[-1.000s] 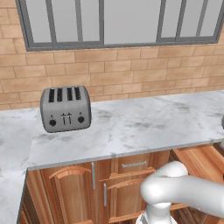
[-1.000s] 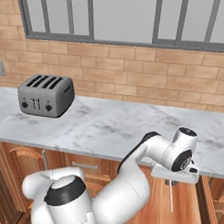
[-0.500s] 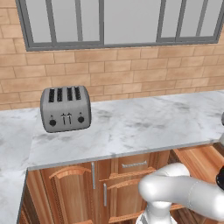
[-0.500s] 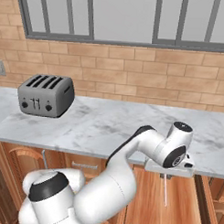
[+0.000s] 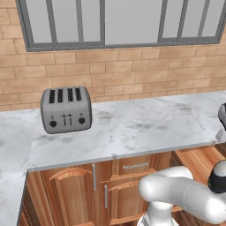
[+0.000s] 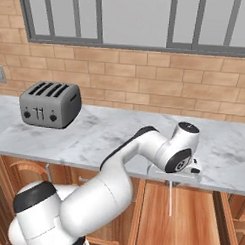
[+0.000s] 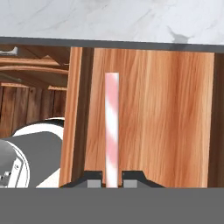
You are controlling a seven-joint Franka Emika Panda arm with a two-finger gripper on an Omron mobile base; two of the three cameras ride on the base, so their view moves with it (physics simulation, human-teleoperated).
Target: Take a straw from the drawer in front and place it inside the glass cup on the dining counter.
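Straw [image 7: 112, 131] is being held between the two dark finger tips of the gripper [image 7: 112, 178], which are nearly closed and pinched against its upper end; in the hand view the pink-and-white striped tube is seen running straight away from the pads. Beneath it, the brown wooden inside of the open drawer [image 7: 162, 122] is being looked down into, with the straw lifted clear of the wood. In the right base view the same straw [image 6: 170, 198] is being shown as a thin pale line hanging down from the gripper [image 6: 171, 180] over the drawer [image 6: 186, 222], just below the overhanging edge of the marble worktop [image 6: 114, 131]. The white arm [image 6: 128, 164] is being bent over that worktop edge, its wrist sitting higher than the stone. A grey four-slot toaster [image 6: 50, 104] is being seen well off to the left on the worktop, against the brick wall [image 6: 146, 85]. In the left base view the toaster [image 5: 66, 109] is standing on the worktop [image 5: 132, 128], and a shallow drawer front with a silver bar handle [image 5: 135, 166] is being shown closed below it.
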